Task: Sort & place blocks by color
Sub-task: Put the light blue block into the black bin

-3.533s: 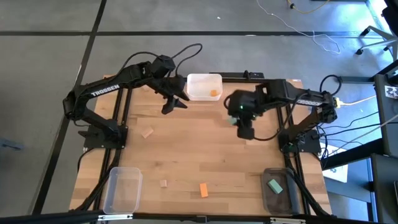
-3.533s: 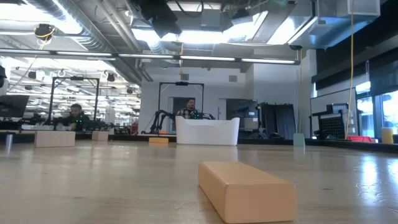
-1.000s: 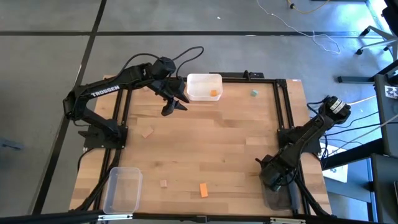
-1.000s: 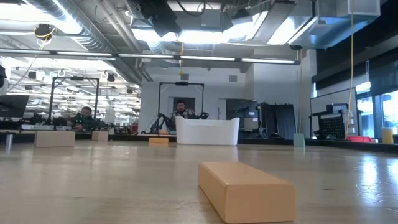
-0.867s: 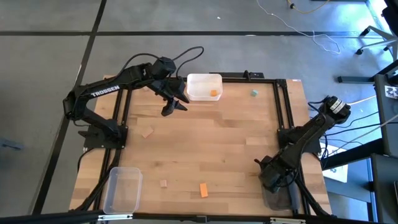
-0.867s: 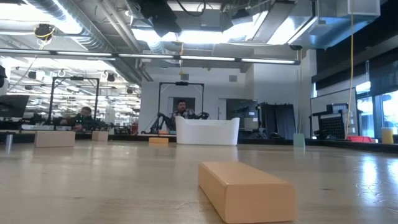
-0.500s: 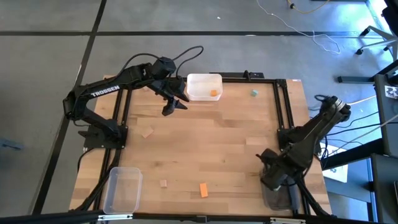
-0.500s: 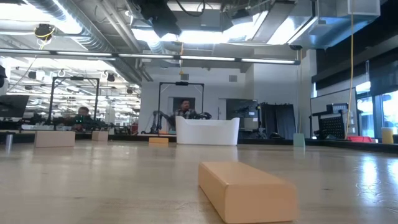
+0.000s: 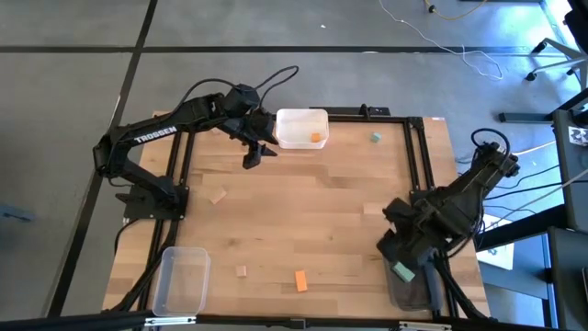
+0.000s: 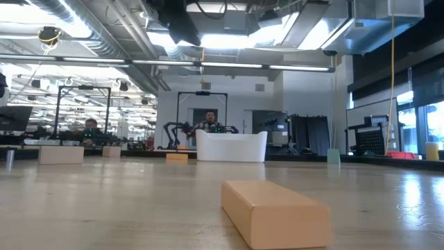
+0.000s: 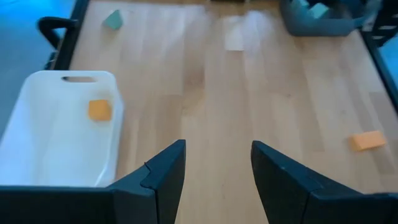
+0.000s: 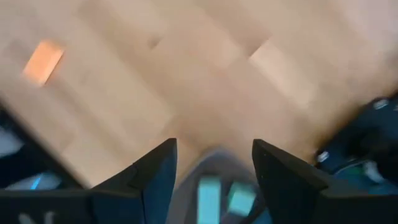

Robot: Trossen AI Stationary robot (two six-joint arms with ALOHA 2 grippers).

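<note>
Right gripper, jaws spread and empty, hovers over the near-right bin. Left gripper, spread, waits by the far bin. Next likely: fetch the far teal block.

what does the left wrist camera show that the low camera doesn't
Only the left wrist view shows the orange cube inside the white bin, the open left gripper and the grey bin. Only the low view shows the room, a seated person and a near tan bar. Both show the white bin and a teal block.
</note>
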